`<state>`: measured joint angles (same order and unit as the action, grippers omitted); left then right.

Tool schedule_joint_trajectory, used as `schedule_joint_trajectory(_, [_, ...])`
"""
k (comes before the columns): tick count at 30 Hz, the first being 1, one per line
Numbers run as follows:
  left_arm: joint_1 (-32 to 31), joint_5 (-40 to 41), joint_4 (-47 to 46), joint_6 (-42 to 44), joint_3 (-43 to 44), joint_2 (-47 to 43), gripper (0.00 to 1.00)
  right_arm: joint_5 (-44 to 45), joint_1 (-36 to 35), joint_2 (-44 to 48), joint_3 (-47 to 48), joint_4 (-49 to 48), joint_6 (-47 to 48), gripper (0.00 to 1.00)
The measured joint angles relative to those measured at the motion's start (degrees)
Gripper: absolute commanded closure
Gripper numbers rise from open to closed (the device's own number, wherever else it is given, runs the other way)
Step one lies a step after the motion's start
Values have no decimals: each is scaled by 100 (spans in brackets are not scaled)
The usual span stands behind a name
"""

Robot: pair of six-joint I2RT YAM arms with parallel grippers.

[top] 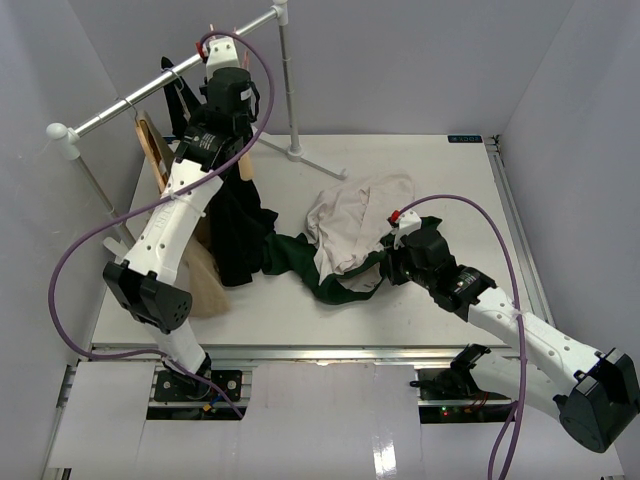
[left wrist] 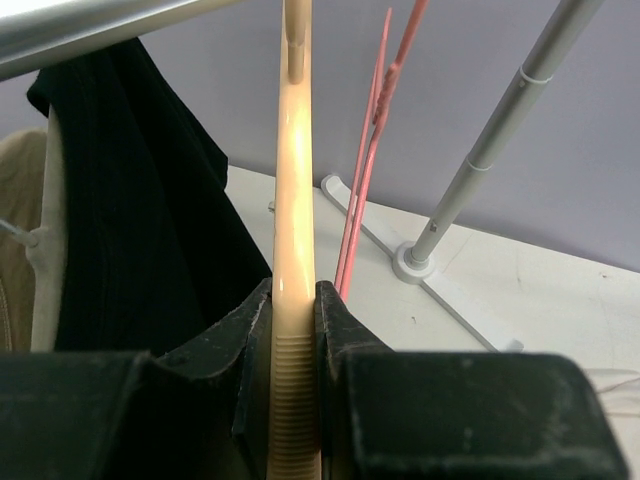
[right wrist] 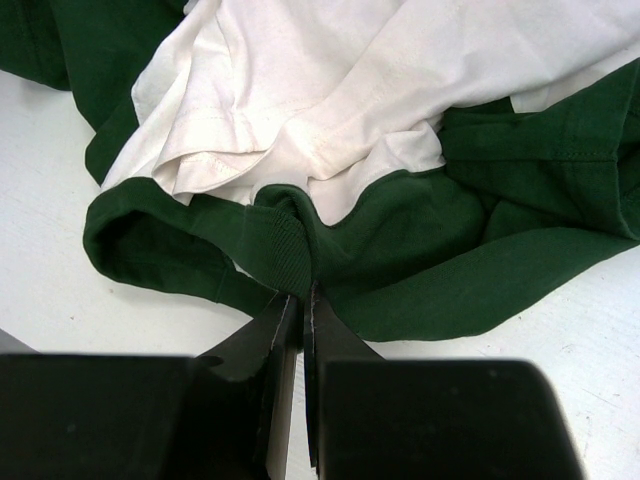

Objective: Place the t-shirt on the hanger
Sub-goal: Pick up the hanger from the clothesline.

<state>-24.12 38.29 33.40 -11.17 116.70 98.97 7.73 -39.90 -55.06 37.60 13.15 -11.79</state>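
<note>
The t-shirt [top: 345,235] lies crumpled mid-table, dark green with a cream-white panel. In the right wrist view its green ribbed edge [right wrist: 290,240] is pinched between my right gripper's [right wrist: 302,300] shut jaws. That right gripper [top: 388,262] sits at the shirt's right side. My left gripper [left wrist: 294,300] is shut on the light wooden hanger [left wrist: 295,200], held upright just below the rail [left wrist: 90,25]. In the top view the left gripper [top: 222,135] is high at the back left, with the hanger's wood [top: 247,163] showing beside it.
A black garment [top: 240,235] and a tan garment [top: 205,275] hang from the rail [top: 130,105] on the left. A thin pink wire hanger [left wrist: 370,150] hangs right beside the wooden one. The rack's pole [left wrist: 500,130] and foot [top: 300,152] stand at the back.
</note>
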Motion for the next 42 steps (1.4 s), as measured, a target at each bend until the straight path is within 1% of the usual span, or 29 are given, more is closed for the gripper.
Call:
schedule_joint_trajectory(14, [2, -223, 401, -156, -1120, -1308, 100, -41, 0, 83, 0, 2, 0, 92])
schedule_joint_trajectory(17, [4, -425, 440, -149, -1281, -1471, 100, -42, 0, 104, 0, 2, 0, 92])
schedule_joint_trajectory(20, [4, -816, 453, -114, -1472, -1566, 100, -42, 0, 112, 0, 2, 0, 92])
schedule_joint_trajectory(24, [4, -1241, 745, -93, -1625, -1589, 100, -42, 0, 112, 0, 4, 0, 92])
schedule_joint_trajectory(28, [2, -1314, 1228, -194, -1501, -1543, 100, -42, 0, 112, 0, 4, 0, 92])
schedule_joint_trajectory(34, [4, -1457, 1594, -264, -1566, -1546, 100, -44, 0, 112, 0, 4, 0, 92])
schedule_joint_trajectory(38, [-2, -1882, 1688, -213, -1907, -1625, 100, -44, 0, 112, 0, 4, 0, 92])
schedule_joint_trajectory(42, [-62, -2490, 1794, -31, -2330, -1669, 100, -40, 0, 112, 0, 4, -2, 92])
